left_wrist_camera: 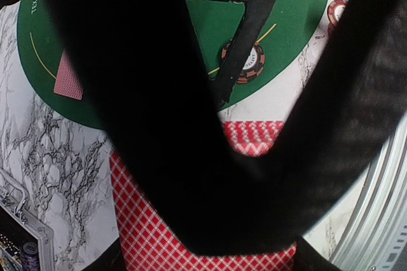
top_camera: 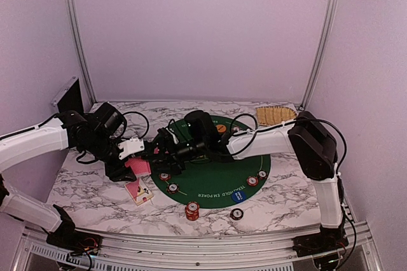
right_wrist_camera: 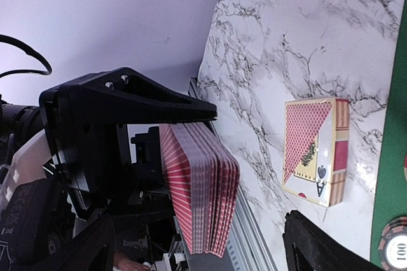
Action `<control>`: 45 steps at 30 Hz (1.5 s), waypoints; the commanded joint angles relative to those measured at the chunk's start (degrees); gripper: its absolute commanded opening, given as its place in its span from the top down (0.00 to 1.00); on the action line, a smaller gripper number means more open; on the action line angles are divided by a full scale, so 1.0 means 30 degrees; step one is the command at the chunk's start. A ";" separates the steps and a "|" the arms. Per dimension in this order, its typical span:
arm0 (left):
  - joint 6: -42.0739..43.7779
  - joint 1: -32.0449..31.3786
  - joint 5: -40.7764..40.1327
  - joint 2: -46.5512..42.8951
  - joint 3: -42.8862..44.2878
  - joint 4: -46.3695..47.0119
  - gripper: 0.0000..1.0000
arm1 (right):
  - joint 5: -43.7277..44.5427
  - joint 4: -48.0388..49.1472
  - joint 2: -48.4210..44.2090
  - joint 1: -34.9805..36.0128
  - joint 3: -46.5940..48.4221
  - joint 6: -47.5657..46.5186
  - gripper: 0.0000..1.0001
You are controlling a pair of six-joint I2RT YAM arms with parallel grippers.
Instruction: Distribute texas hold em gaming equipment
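My left gripper (top_camera: 136, 158) is shut on a deck of red-pink-backed playing cards (top_camera: 137, 166), held above the marble just left of the green mat (top_camera: 210, 170). The deck also shows in the right wrist view (right_wrist_camera: 198, 188) and in the left wrist view (left_wrist_camera: 143, 223). My right gripper (top_camera: 166, 149) reaches across the mat and stands open, a finger (right_wrist_camera: 318, 245) on either side of the deck, not closed on it. One card (left_wrist_camera: 68, 82) lies on the mat. Several red-and-white chips (top_camera: 173, 188) sit round the mat's near edge, with a blue disc (top_camera: 237, 196) there and an orange disc (top_camera: 220, 128) at the far side.
A card box (top_camera: 138, 193) lies on the marble below the left gripper and shows in the right wrist view (right_wrist_camera: 316, 151). A tan woven tray (top_camera: 275, 116) sits at the back right. The black-and-silver case (top_camera: 67, 96) stands at the far left.
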 commanded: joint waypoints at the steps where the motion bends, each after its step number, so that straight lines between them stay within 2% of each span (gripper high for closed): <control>1: -0.0218 0.0042 0.0269 0.0157 0.0622 -0.0253 1.00 | -0.0489 0.1596 0.0630 0.0331 0.0505 0.0730 0.11; 27: -0.0575 0.0042 0.0847 0.0439 0.1223 -0.0239 1.00 | -0.0854 0.3378 0.4086 0.1217 0.4263 0.2944 0.17; 35: -0.0548 0.0042 0.0859 0.0264 0.1218 -0.0238 1.00 | -0.0706 0.2232 0.4461 0.1160 0.4663 0.2453 0.26; 42: -0.0559 0.0042 0.0921 0.0106 0.1188 -0.0259 1.00 | 0.0010 0.0436 0.3460 0.0608 0.3727 0.0967 0.27; 45: -0.0583 0.0042 0.0975 0.0076 0.1187 -0.0243 1.00 | 0.0161 0.0334 0.3043 0.0364 0.3099 0.0747 0.31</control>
